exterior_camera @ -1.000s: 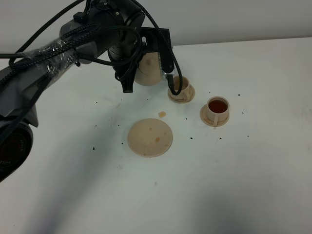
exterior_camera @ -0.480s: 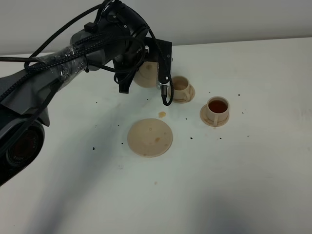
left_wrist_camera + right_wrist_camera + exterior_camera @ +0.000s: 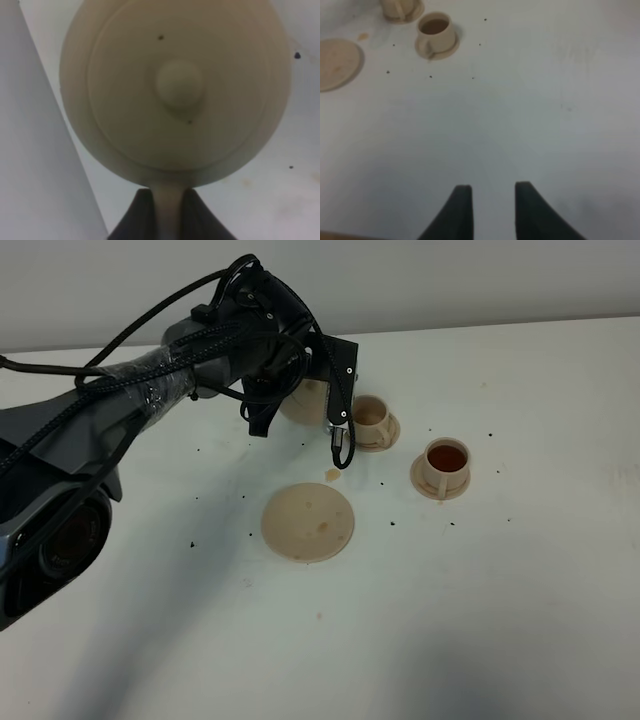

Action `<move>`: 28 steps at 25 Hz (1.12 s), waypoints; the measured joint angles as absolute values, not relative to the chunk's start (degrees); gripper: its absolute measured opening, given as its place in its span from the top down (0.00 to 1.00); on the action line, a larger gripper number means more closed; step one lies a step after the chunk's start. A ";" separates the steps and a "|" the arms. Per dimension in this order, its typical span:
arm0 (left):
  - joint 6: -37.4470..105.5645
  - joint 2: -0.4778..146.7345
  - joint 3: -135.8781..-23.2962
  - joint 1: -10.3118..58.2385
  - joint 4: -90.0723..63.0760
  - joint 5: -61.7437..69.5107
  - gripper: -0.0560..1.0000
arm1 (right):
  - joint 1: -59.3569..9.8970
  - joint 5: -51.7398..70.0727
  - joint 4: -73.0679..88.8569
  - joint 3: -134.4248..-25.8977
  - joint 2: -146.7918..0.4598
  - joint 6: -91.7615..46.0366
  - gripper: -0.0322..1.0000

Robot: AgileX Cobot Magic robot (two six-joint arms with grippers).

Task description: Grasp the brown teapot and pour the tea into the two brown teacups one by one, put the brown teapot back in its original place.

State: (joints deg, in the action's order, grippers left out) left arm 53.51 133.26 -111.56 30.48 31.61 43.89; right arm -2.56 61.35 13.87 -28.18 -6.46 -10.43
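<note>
My left gripper (image 3: 328, 390) is shut on the loop handle of the brown teapot (image 3: 303, 402) and holds it just left of the nearer teacup (image 3: 371, 423). That cup's inside looks pale. The second teacup (image 3: 442, 468) holds dark tea. The flat round saucer (image 3: 308, 522) lies bare in front of the teapot. In the left wrist view the teapot's knobbed lid (image 3: 179, 90) fills the frame, with the handle between my dark fingers (image 3: 131, 220). My right gripper (image 3: 490, 210) is open and empty over bare table; it shows both cups (image 3: 436, 32) (image 3: 400, 9) and the saucer (image 3: 337, 62) far off.
The white table (image 3: 520, 590) carries a small tea spill (image 3: 332, 474) between the saucer and the nearer cup, and scattered dark specks. The left arm and its cables (image 3: 150, 380) stretch across the left of the exterior view. A grey wall runs along the back.
The left arm has swung a little right and lower with the teapot, bringing it closer to the nearer teacup. The cups and saucer have not moved.
</note>
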 joint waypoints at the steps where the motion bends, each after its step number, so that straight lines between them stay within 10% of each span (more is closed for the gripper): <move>1: 53.51 133.26 -111.56 30.48 31.75 43.72 0.80 | -2.56 61.35 13.87 -28.18 -6.46 -10.43 0.74; 28: 53.68 134.61 -111.56 31.60 42.00 35.91 0.80 | -2.56 61.35 13.87 -28.18 -6.46 -10.43 0.74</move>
State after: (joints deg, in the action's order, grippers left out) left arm 53.68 134.61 -111.56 31.60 42.00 35.91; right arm -2.56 61.35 13.87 -28.18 -6.46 -10.43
